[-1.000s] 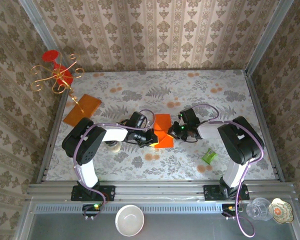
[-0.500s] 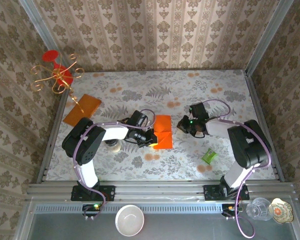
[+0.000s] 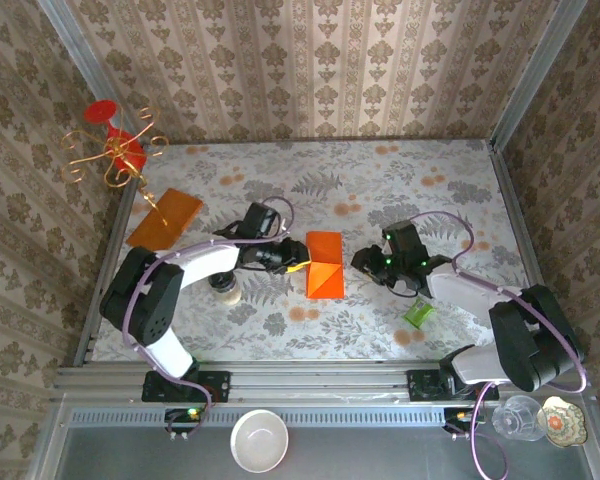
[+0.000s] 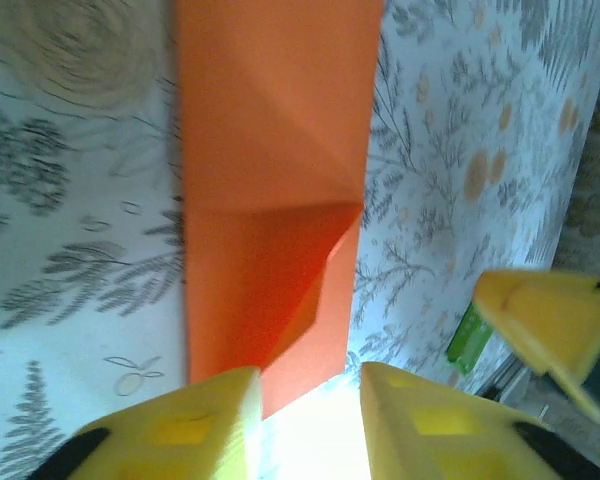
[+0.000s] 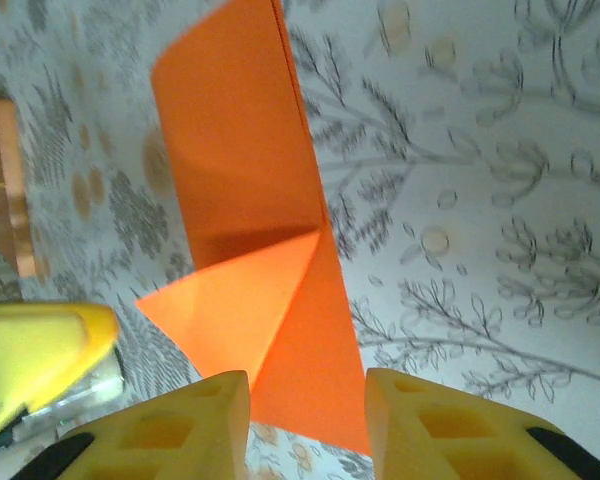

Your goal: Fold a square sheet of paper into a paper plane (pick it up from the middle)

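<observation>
Amber sheet [image 3: 165, 218] lies far left — green packet [image 3: 418, 313] right, white bowl [image 3: 259, 440] off-table.

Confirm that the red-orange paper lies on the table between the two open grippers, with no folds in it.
Wrong on the folds: the right wrist view shows the paper with a triangular flap creased over it. The rest stands.

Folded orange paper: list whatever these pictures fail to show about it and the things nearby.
- Left wrist view: the folded paper runs off the top edge; its near end vanishes behind a finger of the left tool and into glare.
- Right wrist view: its near edge is partly hidden by fingers of the right tool.
- Top view: the green item is too small to identify; the paper's creases are barely readable.
</observation>
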`<state>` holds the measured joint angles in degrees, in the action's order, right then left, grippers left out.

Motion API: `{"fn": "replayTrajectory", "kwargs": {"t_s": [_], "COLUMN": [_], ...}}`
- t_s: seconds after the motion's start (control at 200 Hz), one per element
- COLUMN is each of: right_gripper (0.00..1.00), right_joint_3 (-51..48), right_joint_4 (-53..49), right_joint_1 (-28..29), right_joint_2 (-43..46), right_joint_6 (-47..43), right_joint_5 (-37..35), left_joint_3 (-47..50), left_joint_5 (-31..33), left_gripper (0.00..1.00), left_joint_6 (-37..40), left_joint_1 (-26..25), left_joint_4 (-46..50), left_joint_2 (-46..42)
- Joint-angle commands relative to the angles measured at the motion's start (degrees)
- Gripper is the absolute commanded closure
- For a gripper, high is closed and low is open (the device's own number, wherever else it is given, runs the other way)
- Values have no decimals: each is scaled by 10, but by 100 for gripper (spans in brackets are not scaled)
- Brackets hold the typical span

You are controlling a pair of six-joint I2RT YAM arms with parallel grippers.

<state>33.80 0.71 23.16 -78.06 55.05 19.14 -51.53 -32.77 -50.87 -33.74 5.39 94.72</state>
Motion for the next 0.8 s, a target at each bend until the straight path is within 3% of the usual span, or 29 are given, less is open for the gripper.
{"fn": "replayTrajectory", "kwargs": {"t_s": [0.0,0.28,0.795], "right_gripper": [62,64,65], "right_joint_3": [-6,34,64], "right_joint_4": [65,120,117], "right_joint_1": [14,56,73], "right_joint_2": [-36,-125,-185], "right_joint_6": [40,67,72], "right_joint_5": [34,42,22], "left_joint_3": [27,44,22], "left_joint_5": [5,5,-3], "left_gripper": [60,52,51], "left_joint_6": [-17,-15,-9], "left_joint_1": [14,22,-8], "left_joint_4": [-19,-28,-36], "left_joint_2": [-16,-37,-17]}}
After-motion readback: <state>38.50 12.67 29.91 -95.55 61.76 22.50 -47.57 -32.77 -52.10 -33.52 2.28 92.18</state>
